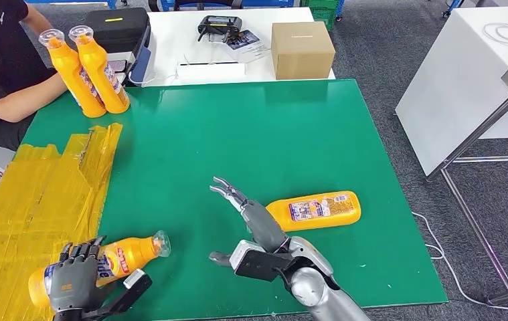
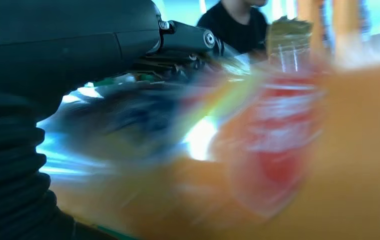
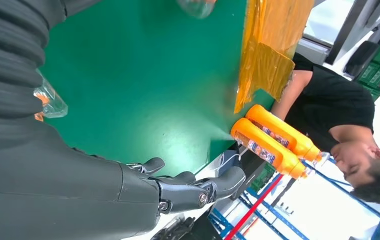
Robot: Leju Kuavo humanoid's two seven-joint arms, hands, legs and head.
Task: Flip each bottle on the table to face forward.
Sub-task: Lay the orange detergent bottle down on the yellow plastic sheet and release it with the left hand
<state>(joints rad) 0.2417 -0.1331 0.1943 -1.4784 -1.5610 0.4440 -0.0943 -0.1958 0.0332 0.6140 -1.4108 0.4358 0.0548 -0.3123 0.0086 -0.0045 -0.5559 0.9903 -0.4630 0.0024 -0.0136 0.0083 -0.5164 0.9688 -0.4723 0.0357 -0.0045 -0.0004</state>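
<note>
Left hand (image 1: 77, 277): at the near left corner of the green table (image 1: 237, 134), fingers wrapped over the body of a lying orange bottle (image 1: 120, 257). The bottle rests partly on the yellow taped sheet (image 1: 37, 194), clear cap pointing right over the green surface. The hand covers the bottle's middle. In the left wrist view the bottle (image 2: 288, 150) is motion-blurred; a red label patch can be made out, its text cannot.

Right hand (image 1: 251, 221): raised above the table at near centre, fingers extended and spread apart, nothing in its grasp. The wrist and forearm hide the table directly beneath.

Second lying bottle (image 1: 314, 210): just beyond the right hand, flat on the green surface, label up. Its neck end is hidden behind the hand.

Far left corner: two upright orange bottles (image 1: 90, 70) stand touching each other, leaning slightly, beside a seated person's forearm (image 1: 27, 100). The person is cut off by the frame edge.

Beyond the green table: a cardboard box (image 1: 301, 50) on a white table (image 1: 191, 40).
</note>
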